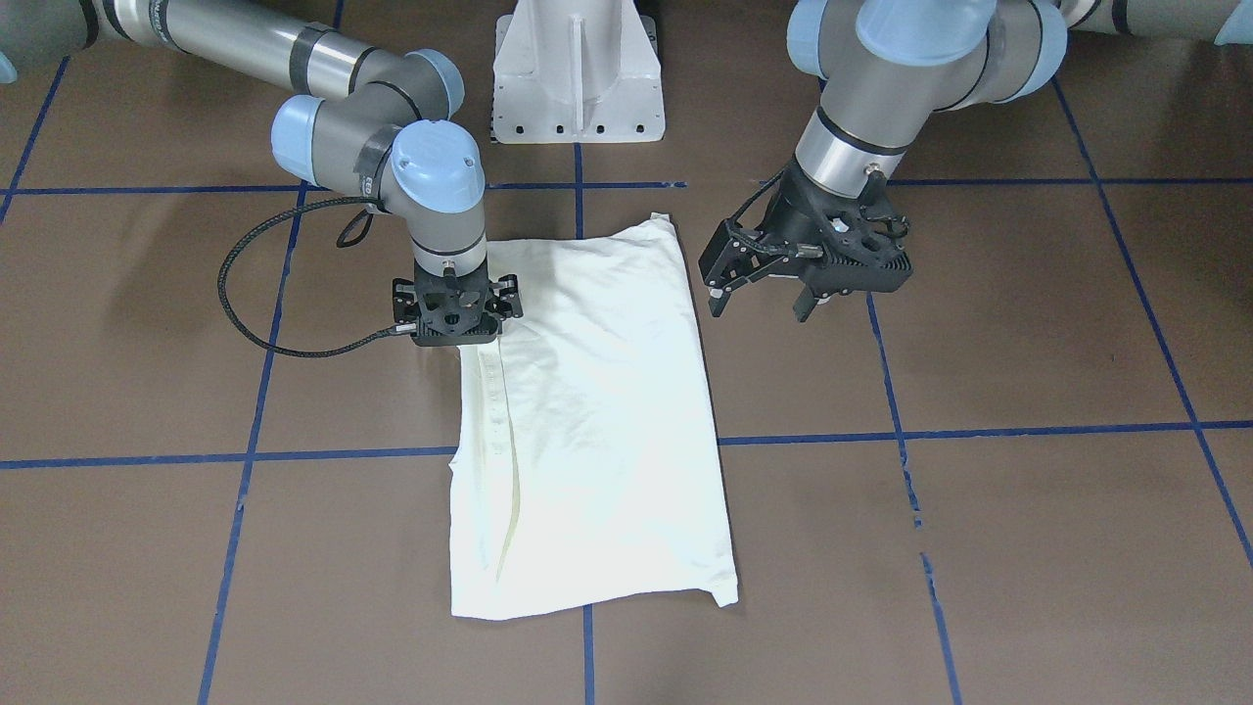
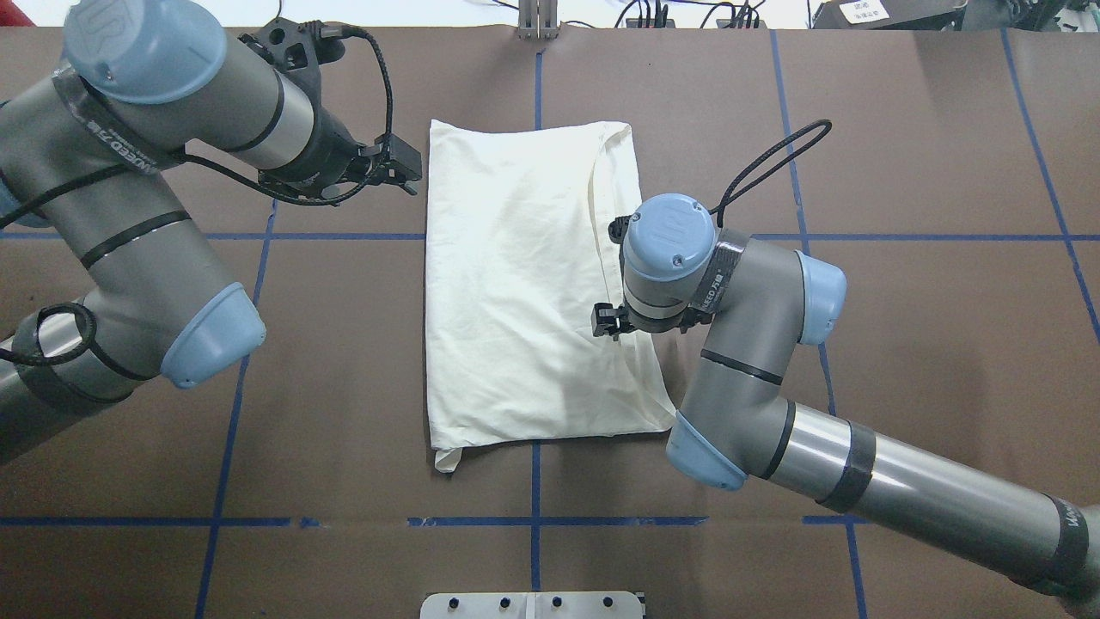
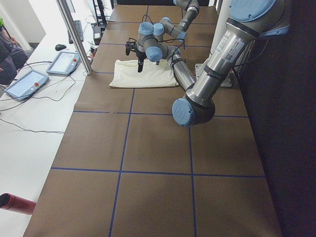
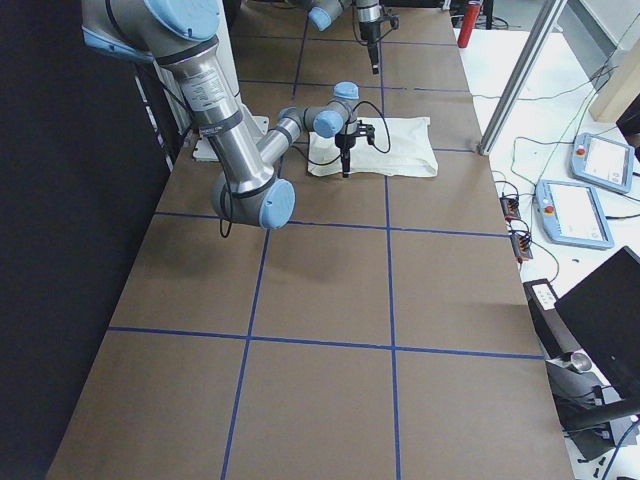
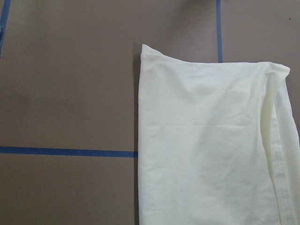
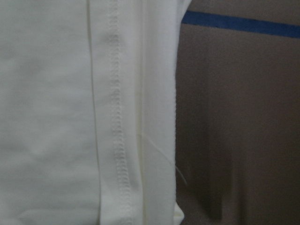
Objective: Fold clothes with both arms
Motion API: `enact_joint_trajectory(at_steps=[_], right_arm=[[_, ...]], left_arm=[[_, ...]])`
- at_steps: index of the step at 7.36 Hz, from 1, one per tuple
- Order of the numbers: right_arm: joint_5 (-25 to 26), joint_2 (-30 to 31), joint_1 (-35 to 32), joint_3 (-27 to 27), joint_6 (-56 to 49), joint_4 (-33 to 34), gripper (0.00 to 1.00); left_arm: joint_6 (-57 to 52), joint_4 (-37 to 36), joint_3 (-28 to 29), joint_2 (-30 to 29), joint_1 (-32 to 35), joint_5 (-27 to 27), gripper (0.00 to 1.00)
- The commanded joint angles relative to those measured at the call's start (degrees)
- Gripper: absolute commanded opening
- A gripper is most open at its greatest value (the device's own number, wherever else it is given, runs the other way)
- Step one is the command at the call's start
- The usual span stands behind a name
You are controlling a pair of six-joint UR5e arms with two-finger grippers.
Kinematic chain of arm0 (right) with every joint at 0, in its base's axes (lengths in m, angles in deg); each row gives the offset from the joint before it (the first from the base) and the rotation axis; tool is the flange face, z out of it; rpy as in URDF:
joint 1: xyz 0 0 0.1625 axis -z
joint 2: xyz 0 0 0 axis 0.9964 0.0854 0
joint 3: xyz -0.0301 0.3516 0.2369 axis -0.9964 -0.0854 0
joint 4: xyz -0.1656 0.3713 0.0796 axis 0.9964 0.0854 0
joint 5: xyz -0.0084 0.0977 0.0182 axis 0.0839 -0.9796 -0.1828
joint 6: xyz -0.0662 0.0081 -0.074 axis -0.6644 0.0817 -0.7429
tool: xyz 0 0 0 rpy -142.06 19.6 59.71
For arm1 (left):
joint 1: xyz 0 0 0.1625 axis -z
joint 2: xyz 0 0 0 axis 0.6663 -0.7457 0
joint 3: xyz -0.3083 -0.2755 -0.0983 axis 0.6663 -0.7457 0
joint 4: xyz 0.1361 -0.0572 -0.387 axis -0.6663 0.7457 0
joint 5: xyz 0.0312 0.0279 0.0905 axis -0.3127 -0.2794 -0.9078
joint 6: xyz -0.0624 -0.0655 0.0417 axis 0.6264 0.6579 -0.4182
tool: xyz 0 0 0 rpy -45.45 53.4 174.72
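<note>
The cream shirt (image 1: 597, 411) lies on the brown table, folded into a long rectangle. Its plain side is up and the cat print is hidden. It also shows from overhead (image 2: 516, 292). A stitched hem runs along the flap on the robot's right side (image 6: 115, 117). My right gripper (image 1: 452, 323) points straight down on that edge near the robot's end (image 2: 612, 320). Its fingertips are hidden under its body. My left gripper (image 1: 760, 305) is open and empty. It hovers just off the shirt's other long edge (image 2: 411, 172). The left wrist view shows the shirt's far end (image 5: 206, 140).
The white pedestal (image 1: 578, 78) stands at the robot's side of the table. Blue tape lines (image 1: 979, 431) cross the brown table. A metal post (image 3: 74, 34) and two tablets (image 3: 24, 84) stand past the table's far edge.
</note>
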Motion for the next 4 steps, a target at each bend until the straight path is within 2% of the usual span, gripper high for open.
enact_joint_trajectory(at_steps=[1,3,4], right_arm=[[-0.11,1.37,-1.63,0.08,-2.32,0.12,1.00],[-0.20,4.01,-4.35,0.61,-6.88,0.03,1.00],[-2.46,4.11,-7.41,0.69,-8.99,0.29,1.00]], left_arm=[[0.31,0.00,-0.12,-0.28,-0.53,0.00,1.00],[0.40,0.00,-0.12,-0.37,-1.15,0.00,1.00],[0.40,0.00,-0.21,-0.37,-1.41,0.00,1.00]])
